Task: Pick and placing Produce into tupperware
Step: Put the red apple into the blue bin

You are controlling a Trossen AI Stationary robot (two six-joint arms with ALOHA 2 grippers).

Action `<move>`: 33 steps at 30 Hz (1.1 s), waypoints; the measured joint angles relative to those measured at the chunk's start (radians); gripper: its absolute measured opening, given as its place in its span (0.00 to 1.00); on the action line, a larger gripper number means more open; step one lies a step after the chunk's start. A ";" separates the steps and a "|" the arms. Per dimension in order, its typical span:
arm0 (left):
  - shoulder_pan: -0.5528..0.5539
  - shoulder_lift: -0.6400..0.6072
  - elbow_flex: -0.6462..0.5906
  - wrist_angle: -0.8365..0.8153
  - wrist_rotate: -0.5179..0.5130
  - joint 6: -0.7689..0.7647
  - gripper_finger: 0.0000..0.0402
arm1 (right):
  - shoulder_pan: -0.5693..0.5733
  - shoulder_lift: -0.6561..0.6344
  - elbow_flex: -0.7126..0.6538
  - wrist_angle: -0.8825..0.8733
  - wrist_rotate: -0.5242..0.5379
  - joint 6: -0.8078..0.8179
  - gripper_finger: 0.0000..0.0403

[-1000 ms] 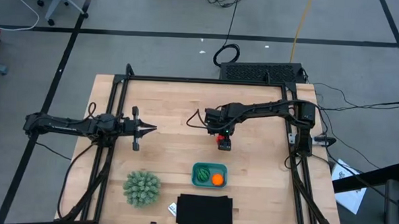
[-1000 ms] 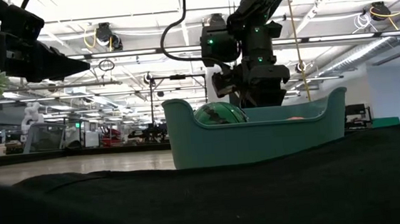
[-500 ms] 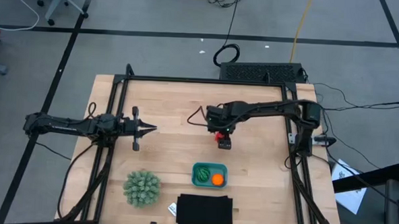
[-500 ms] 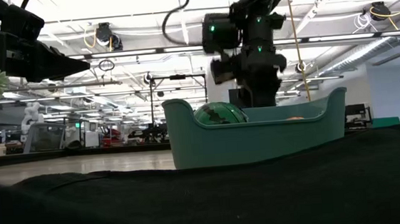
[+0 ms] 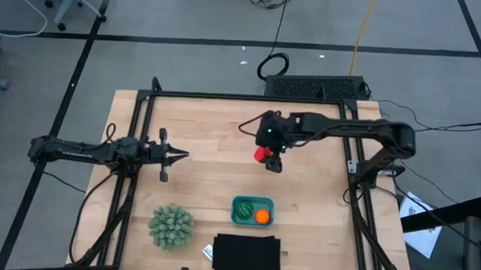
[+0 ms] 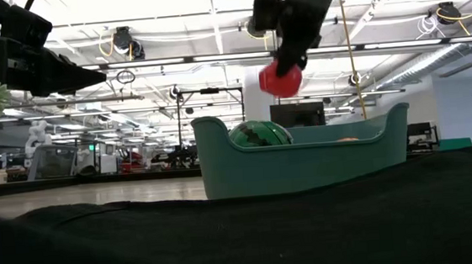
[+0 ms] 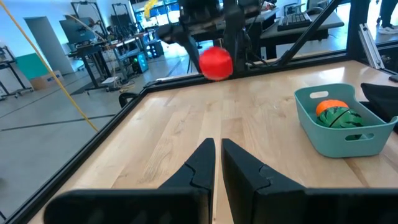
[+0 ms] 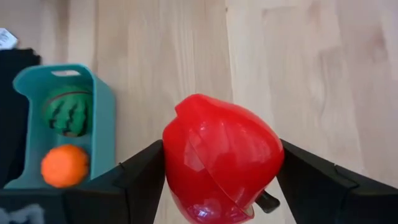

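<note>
Wooden table (image 5: 208, 134): bare butcher-block top inside a black frame. A black flat mat (image 5: 247, 254) lies at the near edge. A spiky pale-green plant (image 5: 171, 225) stands just beside the mat, toward the left arm's side.

Right arm: reaches in over the middle of the table. The right gripper (image 5: 270, 158) hangs above the wood, clear of the surface, its fingers clamped on either side of the red fruit (image 8: 221, 158). In the low view the fruit (image 6: 281, 79) sits higher than the container's rim.

Left arm: extended level over its own side of the table. The left gripper (image 5: 180, 154) has its fingers pressed nearly together and holds nothing.

Teal tupperware (image 5: 253, 210): on the table just beyond the mat, well apart from the held fruit. Inside it lie the green striped ball (image 5: 245, 208) and the orange ball (image 5: 262, 216), side by side with a small gap between them.
</note>
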 joint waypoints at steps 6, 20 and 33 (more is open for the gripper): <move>0.000 0.000 0.000 0.011 0.000 0.000 0.08 | 0.000 -0.066 0.000 0.003 0.001 0.044 0.66; 0.000 0.000 0.000 0.031 0.000 -0.016 0.08 | 0.000 -0.094 0.000 -0.068 -0.004 0.095 0.66; 0.000 0.000 0.000 0.028 -0.001 -0.019 0.08 | 0.033 -0.220 0.001 -0.091 -0.029 0.110 0.66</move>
